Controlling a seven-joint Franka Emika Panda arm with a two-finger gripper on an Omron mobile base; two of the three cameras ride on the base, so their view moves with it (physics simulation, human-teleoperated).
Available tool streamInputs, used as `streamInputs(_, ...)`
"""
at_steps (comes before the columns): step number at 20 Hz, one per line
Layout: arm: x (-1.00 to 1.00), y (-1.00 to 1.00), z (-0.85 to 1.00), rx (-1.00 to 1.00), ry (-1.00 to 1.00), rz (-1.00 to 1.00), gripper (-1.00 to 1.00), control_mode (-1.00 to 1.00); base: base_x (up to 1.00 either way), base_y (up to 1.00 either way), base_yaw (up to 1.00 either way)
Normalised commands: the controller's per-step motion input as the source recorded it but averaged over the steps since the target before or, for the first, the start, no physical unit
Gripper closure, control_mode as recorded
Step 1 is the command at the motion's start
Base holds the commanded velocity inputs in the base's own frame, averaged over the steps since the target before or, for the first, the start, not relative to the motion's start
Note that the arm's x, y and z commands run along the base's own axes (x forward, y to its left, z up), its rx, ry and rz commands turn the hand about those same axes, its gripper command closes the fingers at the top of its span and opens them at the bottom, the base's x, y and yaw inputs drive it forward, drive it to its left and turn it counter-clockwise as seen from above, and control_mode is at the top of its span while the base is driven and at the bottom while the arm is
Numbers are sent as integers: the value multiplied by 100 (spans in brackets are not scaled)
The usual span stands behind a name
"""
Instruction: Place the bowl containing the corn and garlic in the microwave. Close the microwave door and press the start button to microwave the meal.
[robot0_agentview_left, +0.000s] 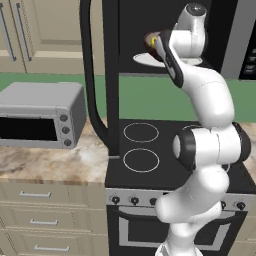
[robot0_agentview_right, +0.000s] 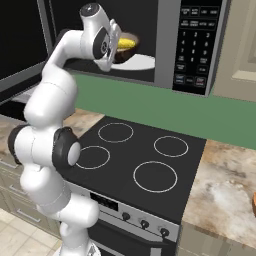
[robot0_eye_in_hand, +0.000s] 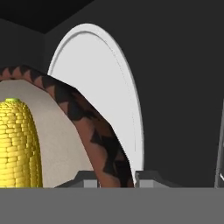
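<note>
Placement step: jaws are pinching the bowl (robot0_eye_in_hand: 94, 135) rim over the microwave (robot0_agentview_right: 167, 45) turntable (robot0_eye_in_hand: 118, 87); lowering and release are next.

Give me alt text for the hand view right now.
The gripper pinches the brown bowl by its rim, with the corn inside, in front of the microwave's white turntable and black cavity.

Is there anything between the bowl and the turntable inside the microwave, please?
Nothing visible. The gripper holds the bowl by its rim over the white turntable, inside the microwave, whose door stands open.
</note>
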Motion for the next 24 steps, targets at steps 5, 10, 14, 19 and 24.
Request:
streamInputs(5,52,0,-17,0,0,0,-100,-100,0,0,0)
streamInputs(10,35,-3,-10,0,0,0,-100,-100,0,0,0)
streamInputs(14,7,-8,-13,0,-7,0,-100,-100,0,0,0)
streamInputs(19,-13,0,-53,-3,-29,0,-100,-100,0,0,0)
streamInputs(24,-41,0,-20,-2,-28,0,-100,-100,0,0,0)
